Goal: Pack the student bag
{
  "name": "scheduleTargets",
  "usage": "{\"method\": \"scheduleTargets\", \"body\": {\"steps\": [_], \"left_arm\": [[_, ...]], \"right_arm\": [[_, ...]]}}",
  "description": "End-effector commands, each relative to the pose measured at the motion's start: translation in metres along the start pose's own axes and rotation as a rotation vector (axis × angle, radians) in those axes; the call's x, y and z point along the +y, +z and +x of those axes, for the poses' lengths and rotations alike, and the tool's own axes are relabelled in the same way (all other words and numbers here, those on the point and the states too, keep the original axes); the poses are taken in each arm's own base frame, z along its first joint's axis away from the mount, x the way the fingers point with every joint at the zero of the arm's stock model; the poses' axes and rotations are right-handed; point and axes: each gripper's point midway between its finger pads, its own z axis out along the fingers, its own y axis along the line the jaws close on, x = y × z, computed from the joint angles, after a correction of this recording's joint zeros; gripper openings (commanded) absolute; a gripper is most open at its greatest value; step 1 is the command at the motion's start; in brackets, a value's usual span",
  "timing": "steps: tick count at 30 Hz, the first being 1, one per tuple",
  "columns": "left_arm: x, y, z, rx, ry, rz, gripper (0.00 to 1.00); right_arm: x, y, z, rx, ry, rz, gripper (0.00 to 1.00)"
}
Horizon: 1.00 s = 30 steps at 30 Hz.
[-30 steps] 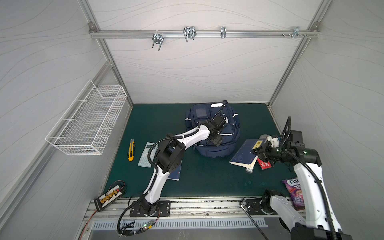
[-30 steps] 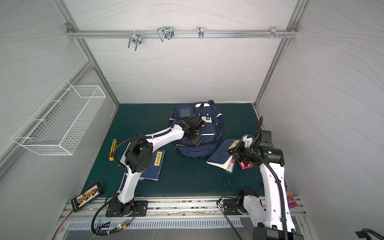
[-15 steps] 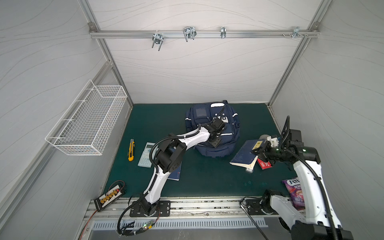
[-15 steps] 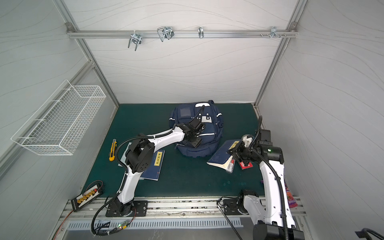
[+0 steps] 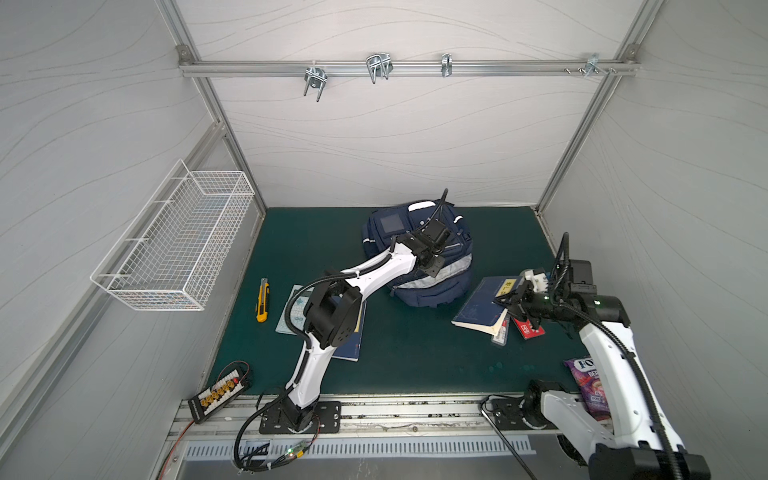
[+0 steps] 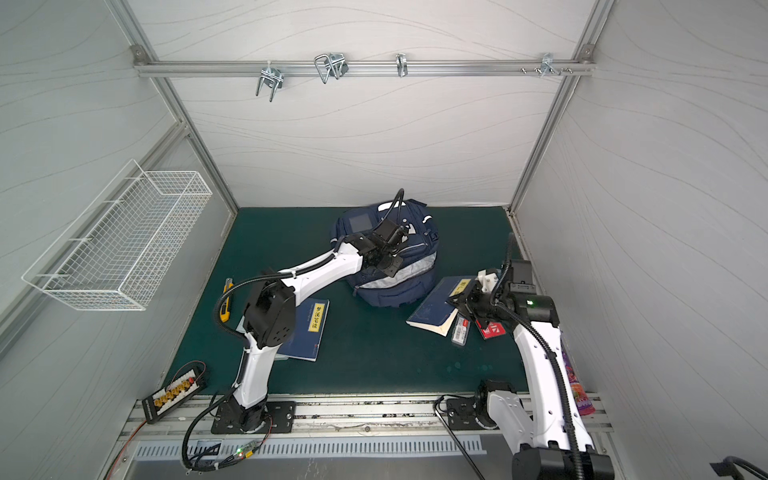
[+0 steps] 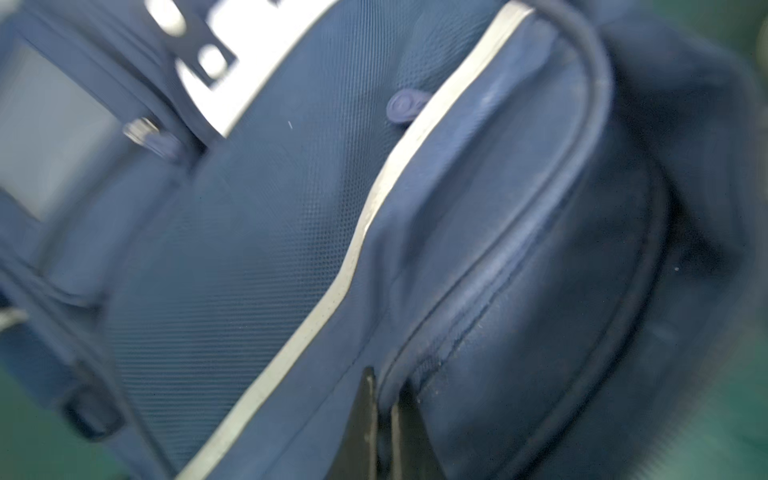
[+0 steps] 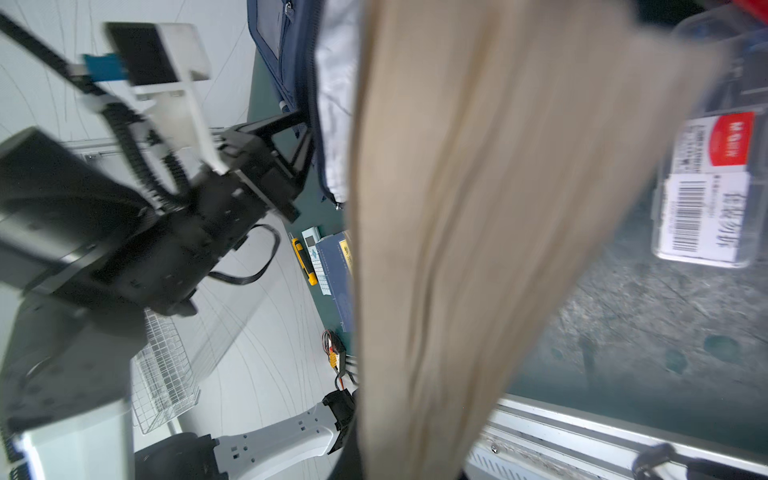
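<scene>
The student bag (image 5: 440, 286) (image 6: 395, 291), navy with white stripes, lies on the green mat at the back middle. My left gripper (image 5: 434, 266) (image 6: 390, 266) rests on its top. In the left wrist view the gripper (image 7: 384, 382) is shut, with a raised seam of the bag (image 7: 519, 249) pinched between the two dark fingers. To the bag's right, my right gripper (image 5: 505, 299) (image 6: 457, 300) is shut on the edge of a blue book (image 5: 478, 307) (image 6: 432, 307). The book's beige page edges (image 8: 478, 208) fill the right wrist view and hide the fingers.
A clear box with a barcode label (image 6: 460, 329) and a red pack (image 6: 492, 330) lie beside the book. A yellow utility knife (image 5: 262, 300), a pale calculator (image 5: 293, 311) and a blue notebook (image 6: 311, 332) lie left. A wire basket (image 5: 174, 245) hangs on the left wall. A purple snack bag (image 5: 590, 382) sits front right.
My left gripper has gone from open to shut on the bag's seam and shifted a little over the bag. The right gripper and the book have barely moved.
</scene>
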Motion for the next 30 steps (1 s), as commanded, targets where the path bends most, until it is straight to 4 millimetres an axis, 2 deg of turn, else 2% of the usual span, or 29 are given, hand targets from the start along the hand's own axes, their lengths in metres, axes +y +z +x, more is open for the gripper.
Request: {"method": "scheduleTargets", "body": {"steps": [1, 6, 9, 12, 16, 25, 28, 29, 30], "left_arm": [[-0.01, -0.078, -0.046, -0.178, -0.045, 0.1, 0.0], [-0.017, -0.115, -0.049, -0.218, -0.024, 0.169, 0.0], [-0.024, -0.121, -0.04, -0.215, -0.009, 0.225, 0.0], [-0.031, -0.132, -0.041, -0.25, -0.034, 0.301, 0.0], [-0.049, -0.156, -0.053, -0.321, -0.087, 0.467, 0.0], [-0.074, -0.194, -0.08, -0.386, -0.206, 0.744, 0.0], [-0.073, -0.202, -0.084, -0.404, -0.236, 0.802, 0.0], [-0.072, -0.202, -0.083, -0.404, -0.237, 0.801, 0.0], [-0.069, -0.202, -0.083, -0.408, -0.238, 0.793, 0.0]], "right_arm": [[0.036, 0.017, -0.016, -0.023, -0.089, -0.102, 0.0], [0.074, 0.035, -0.035, -0.044, -0.152, -0.261, 0.0], [0.088, 0.04, -0.045, -0.057, -0.169, -0.323, 0.0], [0.078, 0.059, -0.054, -0.054, -0.158, -0.256, 0.0], [0.071, 0.099, -0.063, -0.054, -0.134, -0.28, 0.0], [0.092, 0.178, -0.081, -0.097, -0.121, -0.321, 0.0], [0.096, 0.203, -0.08, -0.081, -0.125, -0.279, 0.0], [0.093, 0.21, -0.079, -0.078, -0.119, -0.247, 0.05], [0.091, 0.214, -0.078, -0.077, -0.117, -0.237, 0.14]]}}
